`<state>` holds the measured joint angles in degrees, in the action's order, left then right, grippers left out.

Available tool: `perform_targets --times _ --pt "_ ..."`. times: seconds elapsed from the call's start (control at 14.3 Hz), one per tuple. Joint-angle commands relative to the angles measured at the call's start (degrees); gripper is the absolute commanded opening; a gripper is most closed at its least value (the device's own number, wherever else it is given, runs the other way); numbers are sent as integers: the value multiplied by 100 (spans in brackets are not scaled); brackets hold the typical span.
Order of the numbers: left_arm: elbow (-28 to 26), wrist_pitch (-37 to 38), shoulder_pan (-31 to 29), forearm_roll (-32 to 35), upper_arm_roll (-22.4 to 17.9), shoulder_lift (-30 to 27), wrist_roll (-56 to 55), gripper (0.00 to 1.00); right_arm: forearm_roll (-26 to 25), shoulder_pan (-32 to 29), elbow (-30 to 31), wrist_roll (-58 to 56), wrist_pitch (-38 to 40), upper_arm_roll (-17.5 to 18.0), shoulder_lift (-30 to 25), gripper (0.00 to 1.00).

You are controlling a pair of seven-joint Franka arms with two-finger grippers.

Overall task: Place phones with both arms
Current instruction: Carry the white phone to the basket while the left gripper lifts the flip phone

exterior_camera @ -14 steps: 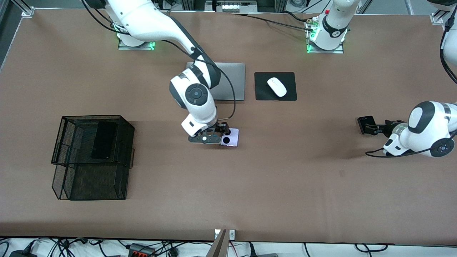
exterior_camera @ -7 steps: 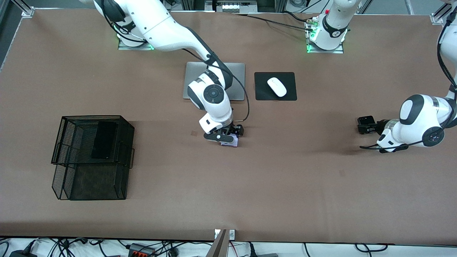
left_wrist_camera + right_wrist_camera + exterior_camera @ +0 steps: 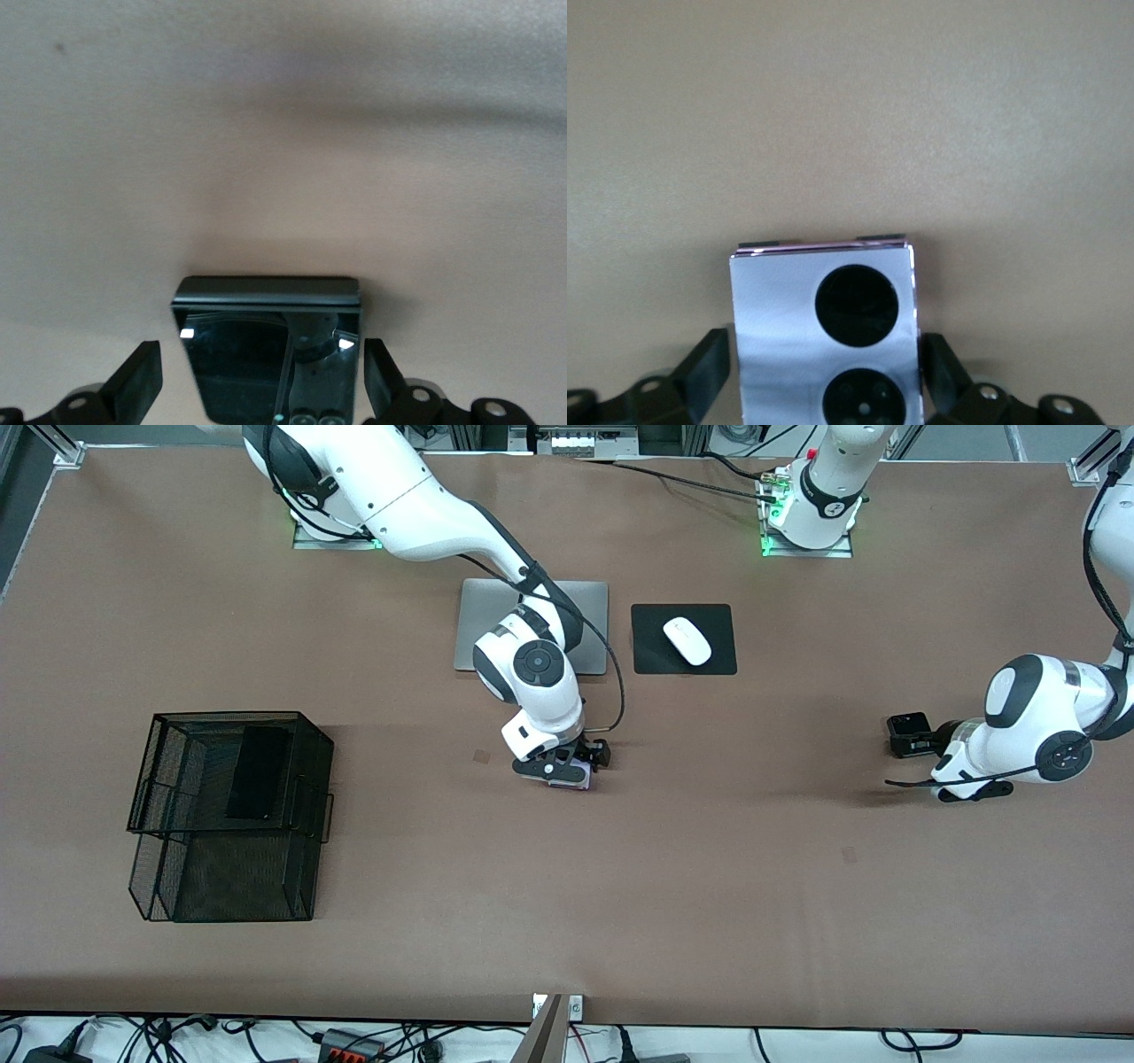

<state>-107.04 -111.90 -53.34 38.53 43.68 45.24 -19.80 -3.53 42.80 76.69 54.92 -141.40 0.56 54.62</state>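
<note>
Lowered since a second ago: right gripper (image 3: 572, 764) now down over lavender-white phone (image 3: 571, 777), mid-table, nearer the front camera than silver laptop (image 3: 592, 615). Fingers (image 3: 707, 365) spread, flanking phone's sides with slight gaps; no grip seen. Left gripper (image 3: 928, 738) drawn closer to black flip phone (image 3: 907, 734) at left arm's end of table. Fingers (image 3: 137, 382) open, straddling phone (image 3: 270, 350), gaps both sides. Long black phone (image 3: 258, 771) lying in upper tier of black mesh tray (image 3: 168, 868), toward right arm's end. White mouse (image 3: 687, 640) on black pad (image 3: 651, 657), beside laptop.

There were three phones (image 3: 909, 734), two arms (image 3: 416, 491), one laptop (image 3: 483, 624), one mouse (image 3: 687, 640), one mouse pad (image 3: 651, 655), one mesh basket (image 3: 159, 824).
</note>
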Motion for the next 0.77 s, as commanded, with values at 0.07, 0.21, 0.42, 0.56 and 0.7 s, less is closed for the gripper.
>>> perform_targets --times 0.07,0.21,0.42,0.56,0.7 --pt "-422 -429 -211 155 61 -164 82 94 -385 45 -155 -8 173 -56 136 49" --pt "-440 -412 -212 155 61 -173 90 61 -447 36 -259 -305 541 -56 75 28" --pt "-344 -403 -308 146 79 -191 862 33 -447 -17 -978 -736 1804 -74 -4 23" --pt "-265 -359 -308 138 96 -200 934 28 -456 -96 -1209 -1149 2597 -109 -275 23" --pt "-177 -211 -317 76 402 -200 855 26 -421 -568 -1114 -1806 3098 -100 -783 23"
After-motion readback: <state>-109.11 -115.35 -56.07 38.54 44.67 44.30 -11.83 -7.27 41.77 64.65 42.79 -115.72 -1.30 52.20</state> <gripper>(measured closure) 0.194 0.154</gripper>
